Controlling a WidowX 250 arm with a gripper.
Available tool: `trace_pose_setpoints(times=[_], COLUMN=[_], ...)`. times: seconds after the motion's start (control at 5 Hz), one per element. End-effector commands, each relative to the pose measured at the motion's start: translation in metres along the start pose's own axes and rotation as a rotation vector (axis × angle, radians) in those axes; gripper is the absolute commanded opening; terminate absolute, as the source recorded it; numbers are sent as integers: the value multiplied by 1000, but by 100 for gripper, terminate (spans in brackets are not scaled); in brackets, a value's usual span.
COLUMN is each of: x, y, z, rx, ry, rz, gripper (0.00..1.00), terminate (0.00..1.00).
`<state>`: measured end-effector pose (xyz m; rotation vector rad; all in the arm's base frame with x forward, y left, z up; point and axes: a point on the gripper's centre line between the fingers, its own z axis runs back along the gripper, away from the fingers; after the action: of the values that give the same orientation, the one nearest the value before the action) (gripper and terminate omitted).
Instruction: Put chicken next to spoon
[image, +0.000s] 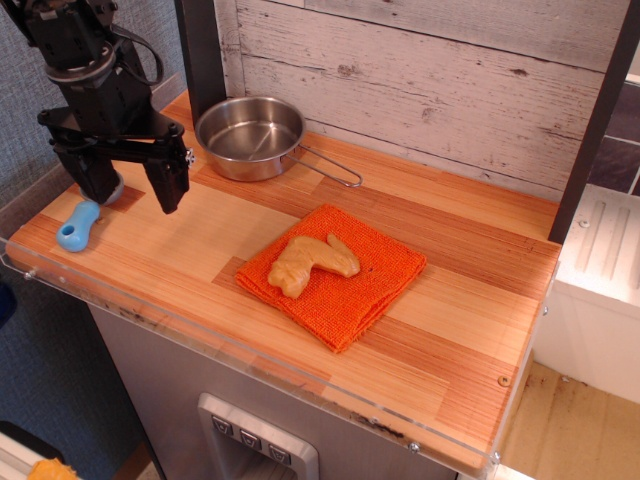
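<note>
The chicken (312, 263), a glossy tan lumpy toy, lies on the orange woven cloth (340, 290) near the middle of the wooden table. The spoon (82, 224) lies at the far left edge; its light-blue handle shows, and its bowl is mostly hidden behind my gripper. My gripper (132, 192) hangs above the left end of the table with its two black fingers spread apart and nothing between them. It is just above and beside the spoon, well left of the chicken.
A steel pan (250, 137) with a wire handle stands at the back left against the whitewashed plank wall. A dark post rises behind it. The table (460, 340) has a clear plastic lip along its front edge.
</note>
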<state>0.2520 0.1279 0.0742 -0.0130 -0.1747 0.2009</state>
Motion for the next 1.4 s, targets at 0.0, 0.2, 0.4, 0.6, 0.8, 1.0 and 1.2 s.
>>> trace_pose_setpoints(times=[0.0,0.2,0.4,0.6,0.8,1.0,1.2], x=[0,-1,-7,-12,-10,-6,-8], y=[0,-38,-88,-117,-121,-111,-109], z=[0,-2,2,-2,-17,-25,-33], rx=[0,-21,-27,-48,-28,-3,4], ry=[0,-12,-42,-43,-23,-13,0], rz=[0,-90,-172,-206,-195,-161,-162], gripper=[100,100,100,100,100,100,100], terminate=[0,0,0,0,0,0,0])
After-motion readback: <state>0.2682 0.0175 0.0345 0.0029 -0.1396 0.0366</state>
